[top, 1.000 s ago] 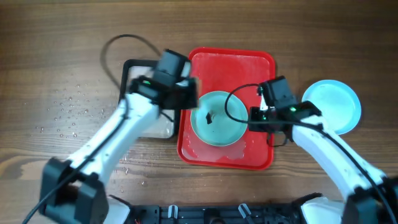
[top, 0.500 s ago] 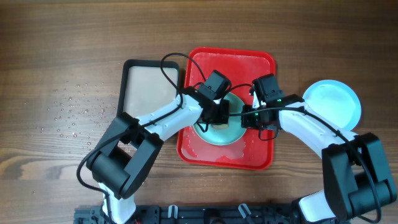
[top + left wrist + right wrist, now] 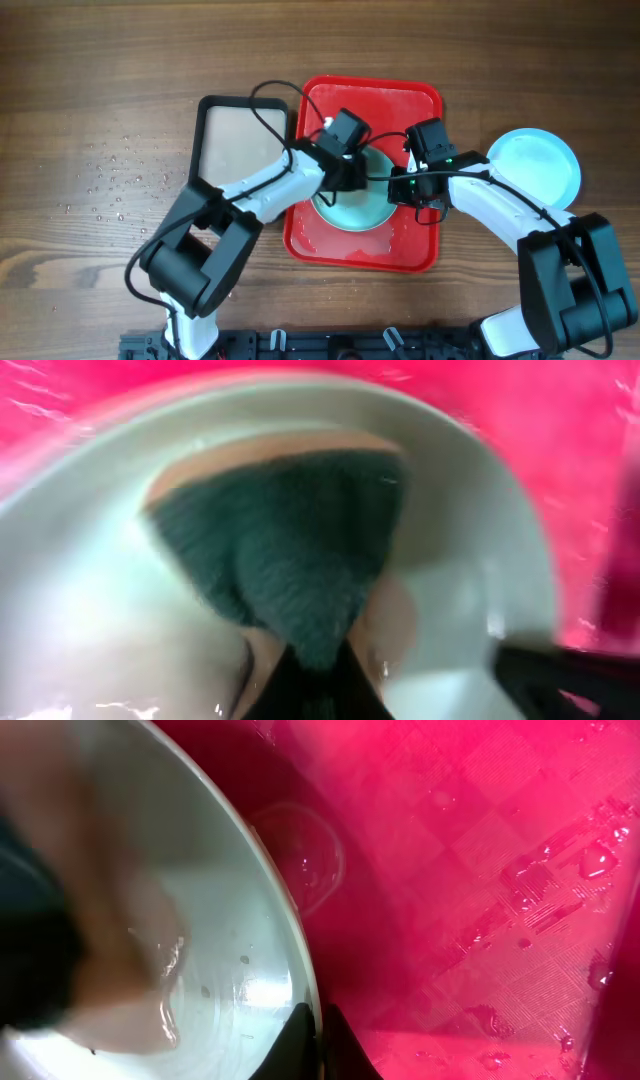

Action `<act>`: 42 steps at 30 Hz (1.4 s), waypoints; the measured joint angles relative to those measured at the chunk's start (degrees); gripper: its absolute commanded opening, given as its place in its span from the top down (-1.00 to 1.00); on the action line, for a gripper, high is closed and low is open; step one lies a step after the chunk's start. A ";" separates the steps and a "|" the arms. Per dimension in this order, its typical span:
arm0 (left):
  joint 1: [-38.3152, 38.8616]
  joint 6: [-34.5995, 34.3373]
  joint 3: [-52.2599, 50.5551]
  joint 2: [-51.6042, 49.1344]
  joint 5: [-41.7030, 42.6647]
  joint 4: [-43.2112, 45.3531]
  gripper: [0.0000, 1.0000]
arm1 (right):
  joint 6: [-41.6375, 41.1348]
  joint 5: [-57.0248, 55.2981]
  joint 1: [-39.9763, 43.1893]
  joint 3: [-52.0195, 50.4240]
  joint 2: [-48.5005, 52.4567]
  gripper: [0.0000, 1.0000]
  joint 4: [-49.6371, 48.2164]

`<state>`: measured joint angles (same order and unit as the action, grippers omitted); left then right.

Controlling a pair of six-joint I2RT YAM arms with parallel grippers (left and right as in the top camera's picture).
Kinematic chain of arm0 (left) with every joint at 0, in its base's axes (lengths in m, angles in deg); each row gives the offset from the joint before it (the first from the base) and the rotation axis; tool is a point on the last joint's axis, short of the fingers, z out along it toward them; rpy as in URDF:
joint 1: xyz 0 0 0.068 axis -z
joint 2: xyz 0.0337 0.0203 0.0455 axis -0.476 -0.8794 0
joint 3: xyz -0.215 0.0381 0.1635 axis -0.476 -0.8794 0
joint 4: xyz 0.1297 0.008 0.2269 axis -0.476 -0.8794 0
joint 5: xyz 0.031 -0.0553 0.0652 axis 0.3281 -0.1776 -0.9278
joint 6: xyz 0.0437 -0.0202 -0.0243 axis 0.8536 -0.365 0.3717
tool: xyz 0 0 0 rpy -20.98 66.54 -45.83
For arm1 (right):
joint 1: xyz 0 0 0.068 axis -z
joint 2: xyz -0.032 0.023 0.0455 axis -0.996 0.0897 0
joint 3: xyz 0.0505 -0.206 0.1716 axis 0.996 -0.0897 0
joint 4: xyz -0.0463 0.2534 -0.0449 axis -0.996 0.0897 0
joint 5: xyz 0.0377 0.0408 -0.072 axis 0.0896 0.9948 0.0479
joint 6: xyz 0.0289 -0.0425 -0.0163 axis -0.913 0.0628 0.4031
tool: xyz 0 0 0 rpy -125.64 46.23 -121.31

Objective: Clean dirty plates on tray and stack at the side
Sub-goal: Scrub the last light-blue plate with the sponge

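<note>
Far left, I see water droplets [image 3: 112, 180] scattered on the wooden table [image 3: 80, 80]. Next is the black-rimmed beige tray [image 3: 240, 135], lying just beside the red tray [image 3: 425, 100]. One pale plate [image 3: 352, 212] lies in the red tray, near its middle. The left gripper [image 3: 343, 172] is over this plate. Its jaws are clamped on a green-faced sponge [image 3: 285, 545], which presses on the plate's inner surface. The right gripper [image 3: 408, 190] is at the plate's right edge, and the right wrist view shows its jaws pinching the rim. The tray floor beside the rim is wet. Right of the red tray, a second plate [image 3: 538, 168] rests on the table, apart from the tray. I cannot tell whether others lie under it.
</note>
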<state>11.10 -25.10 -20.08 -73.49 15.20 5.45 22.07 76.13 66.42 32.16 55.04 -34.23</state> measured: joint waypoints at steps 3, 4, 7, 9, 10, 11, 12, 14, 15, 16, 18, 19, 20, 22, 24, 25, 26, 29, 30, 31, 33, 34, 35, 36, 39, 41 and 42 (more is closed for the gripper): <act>2.43 -0.50 -0.48 -0.13 3.54 1.09 0.92 | 0.00 -0.09 0.00 0.04 0.00 0.92 0.09; 2.75 -0.52 -0.50 -0.13 3.82 0.57 0.92 | 0.00 -0.09 0.00 0.04 0.00 0.91 0.09; 2.40 -1.64 0.59 -0.02 2.62 -6.19 0.92 | 0.04 0.42 -0.28 0.04 0.00 0.91 0.37; 1.68 -1.92 1.40 0.46 0.37 -12.94 0.92 | 0.07 0.57 -0.55 0.04 0.00 0.91 0.52; 1.20 -1.99 1.57 0.61 -0.50 -15.06 0.92 | 0.04 0.59 -0.55 0.04 0.00 0.92 0.52; 0.63 -2.08 1.86 0.74 -1.75 -17.31 0.92 | 0.04 0.59 -0.55 0.04 0.00 0.91 0.55; -0.37 -2.25 2.12 0.98 -4.46 -20.50 0.92 | 0.04 0.59 -0.55 0.07 0.00 0.91 0.55; -1.18 -2.40 2.34 1.14 -9.55 -22.95 0.92 | 0.04 0.61 -0.55 0.09 0.00 0.91 0.57; -1.16 -2.67 2.34 1.16 -11.47 -23.19 0.92 | 0.04 0.61 -0.55 0.09 0.00 0.92 0.57; -1.07 -3.15 2.34 1.16 -13.09 -23.19 0.92 | 0.04 0.72 -0.55 0.09 0.00 0.92 0.55; -0.98 -4.39 2.29 1.16 -15.02 -22.16 0.92 | 0.02 1.01 -0.55 0.09 0.02 0.91 0.50; -1.03 -5.07 2.08 1.16 -15.78 -19.47 0.92 | 0.00 0.90 -0.50 0.15 0.02 0.92 0.52; -1.16 -5.42 1.70 1.14 -15.61 -16.85 0.92 | -0.07 0.48 -0.48 0.20 0.02 0.91 0.55; -1.62 -5.92 1.25 1.05 -12.94 -10.84 0.92 | -0.22 -0.13 -0.09 0.24 0.02 0.91 0.52; -1.49 -7.10 1.05 0.66 -9.92 -6.64 0.92 | -0.15 -0.55 0.00 0.26 0.02 0.91 0.52; -0.90 -8.46 0.92 0.39 -8.70 -4.37 0.92 | -0.11 -0.59 0.00 0.26 0.02 0.91 0.52; -0.17 -9.18 0.83 0.17 -8.37 -2.82 0.90 | -0.13 -0.61 0.00 0.26 0.02 0.91 0.52; 3.08 -10.80 0.74 -1.46 -7.19 4.48 0.88 | -0.13 -0.98 0.11 0.26 0.02 0.93 0.59; 3.72 -10.86 0.74 -1.86 -7.17 5.64 0.91 | -0.13 -1.05 0.17 0.31 0.02 0.92 0.70; 4.33 -10.95 0.76 -2.25 -7.21 6.69 0.92 | -0.13 -1.22 0.22 0.33 0.00 0.91 0.79; 4.52 -11.06 0.81 -2.73 -6.10 7.98 0.92 | -0.13 -1.46 0.28 0.37 0.00 0.91 0.94; 4.52 -10.99 0.83 -2.80 -5.25 8.46 0.92 | -0.13 -1.53 0.28 0.37 0.00 0.92 0.96; 4.52 -10.69 0.83 -2.95 -4.44 8.96 0.92 | -0.13 -1.62 0.28 0.39 0.00 0.91 0.96; 4.44 -8.85 0.83 -3.30 -1.79 9.81 0.92 | -0.04 -1.62 0.35 0.39 0.00 0.91 1.03; 3.72 -3.43 0.87 -3.58 4.31 9.20 0.92 | 0.07 -1.60 0.50 0.42 0.00 0.92 1.07; 3.54 -1.44 1.09 -3.56 6.80 7.23 0.92 | 0.07 -1.62 0.48 0.42 0.00 0.91 1.07; 3.48 -1.29 1.53 -3.52 7.23 5.16 0.92 | 0.07 -1.62 0.48 0.42 0.00 0.92 1.07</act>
<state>14.58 -26.39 -18.55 -77.01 22.44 10.61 22.14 74.52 66.90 32.57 55.04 -33.16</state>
